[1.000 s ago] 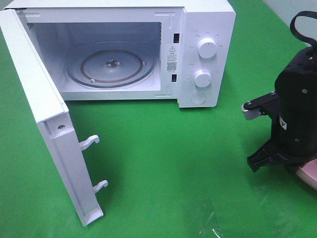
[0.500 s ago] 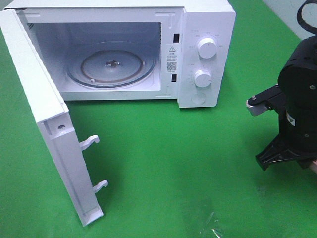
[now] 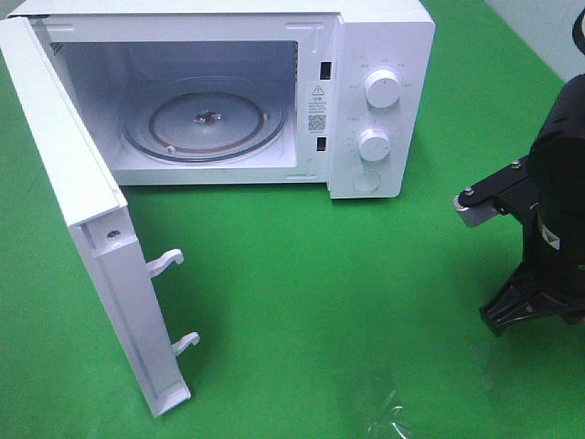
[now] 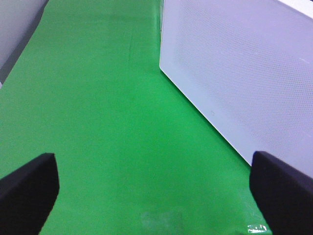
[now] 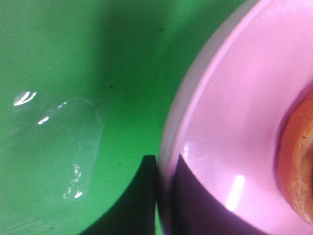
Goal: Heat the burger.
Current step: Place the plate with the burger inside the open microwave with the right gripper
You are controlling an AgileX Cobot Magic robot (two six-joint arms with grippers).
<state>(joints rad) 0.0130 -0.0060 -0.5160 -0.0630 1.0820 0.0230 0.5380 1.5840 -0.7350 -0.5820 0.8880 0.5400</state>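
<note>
Drift toward the high view's right edge shifts the right gripper (image 5: pixel 165 161), clamped on the rim of the pink plate (image 5: pixel 230 98); the burger (image 5: pixel 298 161) sits on it. Left gripper (image 4: pixel 152 161) gapes apart; the microwave (image 3: pixel 384 37) awaits loading.

The burger (image 5: pixel 297 156), a golden-brown bun edge, apparently rests on the pink plate (image 5: pixel 230 122).

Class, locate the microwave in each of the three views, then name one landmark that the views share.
Exterior high: the microwave fills the upper left, its door swung open.
Left wrist: a white dotted panel stands ahead of the left gripper, probably the microwave's door.
Right wrist: not in it; only the pink plate and the burger at its edge.
Shared landmark: the green cloth.
</note>
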